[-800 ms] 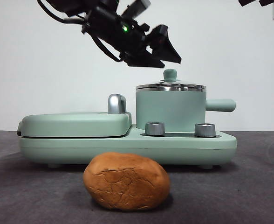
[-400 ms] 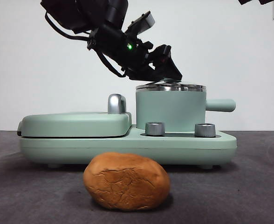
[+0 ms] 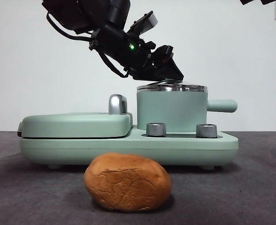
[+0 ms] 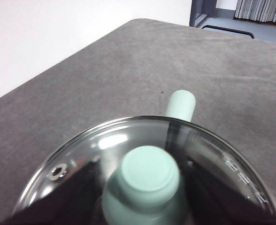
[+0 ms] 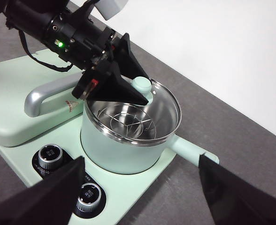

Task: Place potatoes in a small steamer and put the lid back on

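Note:
The orange-brown potato (image 3: 127, 182) lies on the dark table in front of the appliance, with no gripper near it. The mint-green small steamer (image 3: 171, 110) (image 5: 114, 150) stands on its base, the glass lid (image 3: 172, 87) (image 4: 105, 145) (image 5: 161, 108) resting on it. My left gripper (image 3: 172, 75) (image 4: 145, 168) (image 5: 128, 82) is down on the lid, open, one jaw close on each side of the green knob (image 4: 147, 180). In the front view the knob is hidden. My right gripper (image 5: 140, 159) hangs open high above the pot, and the front view shows only black tips (image 3: 260, 2) at the top right.
A flat mint-green griddle cover (image 3: 77, 124) with a chrome handle (image 3: 117, 104) sits left of the pot on the same base (image 3: 185, 150). Two steel dials (image 3: 156, 129) (image 3: 206, 130) face front. The pot's side handle (image 3: 221, 105) sticks out right. A steel rack (image 5: 128, 123) lies inside the pot.
My left gripper came down from above the lid until its jaws flanked the knob, then barely moved in the last half second. The lid, pot and potato have not moved.

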